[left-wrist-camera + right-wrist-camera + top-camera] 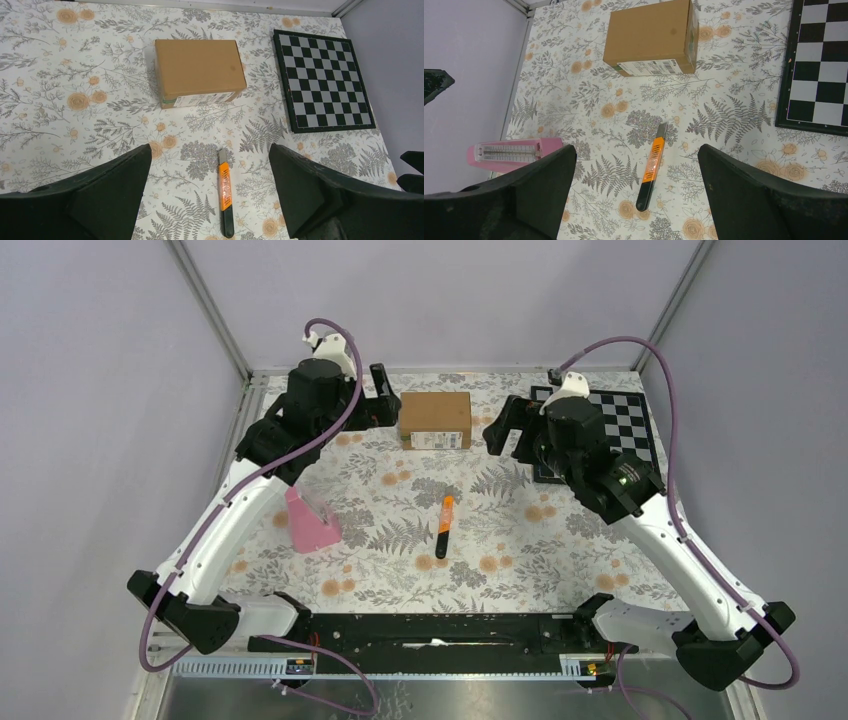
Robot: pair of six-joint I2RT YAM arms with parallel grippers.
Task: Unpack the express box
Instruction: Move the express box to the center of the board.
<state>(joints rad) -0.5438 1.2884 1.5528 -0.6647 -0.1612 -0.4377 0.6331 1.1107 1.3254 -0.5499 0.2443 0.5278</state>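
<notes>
Left pincer and right pincer are hanging spread wide, gripping nothing; we are noting the express box sitting closed between them

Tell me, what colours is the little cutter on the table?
The cutter is orange with a black end, clearest in the right wrist view.

Your right gripper hung above the flowered cloth with its fingers spread wide. The cutter lay on the cloth in the gap between them, black end nearest, orange body pointing ahead. Farther ahead sat the box, its white label facing the gripper. The pink wedge lay just left of the left finger. The chessboard lay ahead to the right.
</notes>
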